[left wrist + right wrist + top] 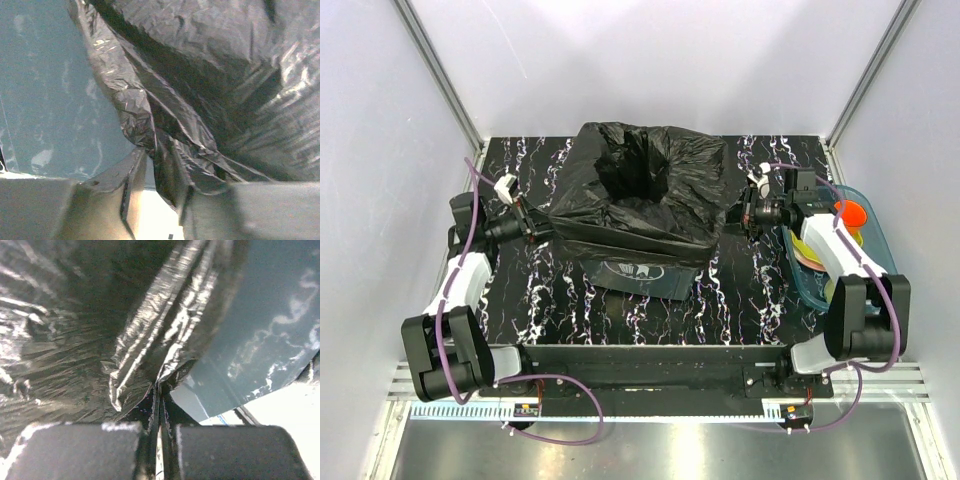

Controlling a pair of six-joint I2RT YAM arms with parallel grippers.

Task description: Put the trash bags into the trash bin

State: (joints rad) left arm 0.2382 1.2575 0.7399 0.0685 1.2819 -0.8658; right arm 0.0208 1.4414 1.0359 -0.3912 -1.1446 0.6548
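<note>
The black trash bag (640, 195) is draped over the dark green trash bin (635, 272), its mouth sunk into the bin's opening. Only the bin's lower front with the white logo shows. My left gripper (535, 228) is at the bag's left edge. In the left wrist view a hanging fold of the bag (200, 75) lies in the gap of the left gripper (167, 200), whose fingers stand apart. My right gripper (735, 222) is at the bag's right edge. In the right wrist view the right gripper (160, 397) is pinched shut on a pleat of the bag (135, 355).
A shallow blue tray (880, 235) holding an orange item (855, 212) and other pieces sits at the table's right edge, just behind my right arm. The black marble tabletop (740, 300) extends around the bin. White walls enclose the back and both sides.
</note>
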